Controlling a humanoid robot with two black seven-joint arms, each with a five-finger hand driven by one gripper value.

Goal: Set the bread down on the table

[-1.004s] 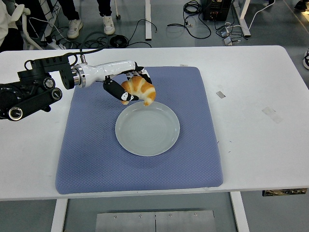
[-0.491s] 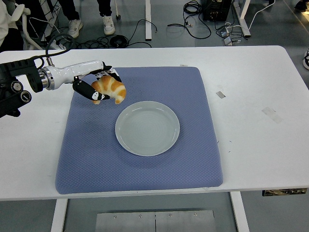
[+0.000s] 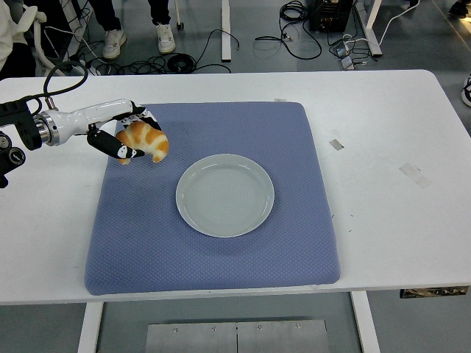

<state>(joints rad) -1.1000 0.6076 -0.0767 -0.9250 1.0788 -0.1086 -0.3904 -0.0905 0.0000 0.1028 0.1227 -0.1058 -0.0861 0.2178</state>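
- Carried further left of the plate (image 3: 224,194) since the earlier frames: croissant (image 3: 143,140), now off the dish and well clear of its rim.
- Gripped in the fingers (image 3: 118,150) of the left hand (image 3: 124,132), clenched around the croissant and lifted over the blue mat (image 3: 213,257), up and left of the plate.
- Not yet on the desk (image 3: 383,162): pickup done, release left, likely on the blue mat, left of the plate.
- No right hand in view.

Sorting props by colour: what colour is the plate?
Pale grey-green plate, plain; head view shows it best.
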